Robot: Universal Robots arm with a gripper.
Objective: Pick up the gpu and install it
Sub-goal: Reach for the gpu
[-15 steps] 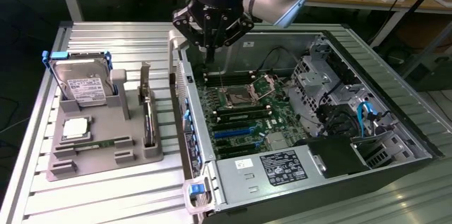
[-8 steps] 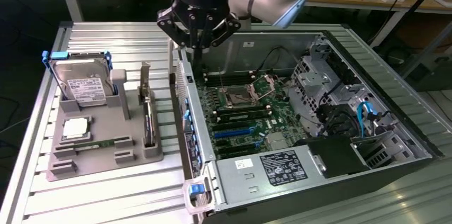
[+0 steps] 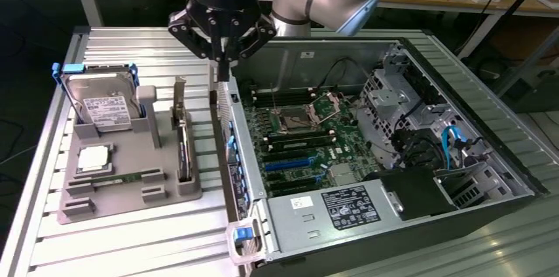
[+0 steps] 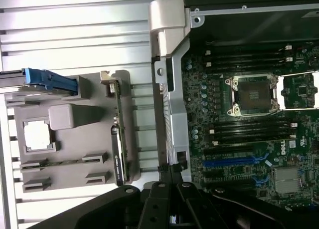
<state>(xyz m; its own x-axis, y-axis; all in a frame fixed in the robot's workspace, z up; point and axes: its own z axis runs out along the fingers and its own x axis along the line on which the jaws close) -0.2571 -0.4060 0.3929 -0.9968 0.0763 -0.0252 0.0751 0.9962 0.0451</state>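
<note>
The gpu (image 3: 182,134) stands on edge in a slot of the grey holder (image 3: 131,193), a thin dark card with a tan metal bracket at its far end. In the wrist view the gpu (image 4: 118,139) shows edge-on beside the case wall. My gripper (image 3: 225,61) hangs above the rear wall of the open computer case (image 3: 489,159). It sits a little toward the exterior view's right of the card and well above it. The fingers are shut together with nothing between them. In the wrist view the gripper (image 4: 171,171) points down over the case's rear edge.
A silver hard drive (image 3: 105,103) in a blue carrier, a CPU (image 3: 93,158) and a green memory stick (image 3: 118,177) share the holder. The motherboard (image 3: 306,136) lies exposed with blue expansion slots (image 3: 288,162). The case's rear wall (image 4: 169,89) stands between holder and board.
</note>
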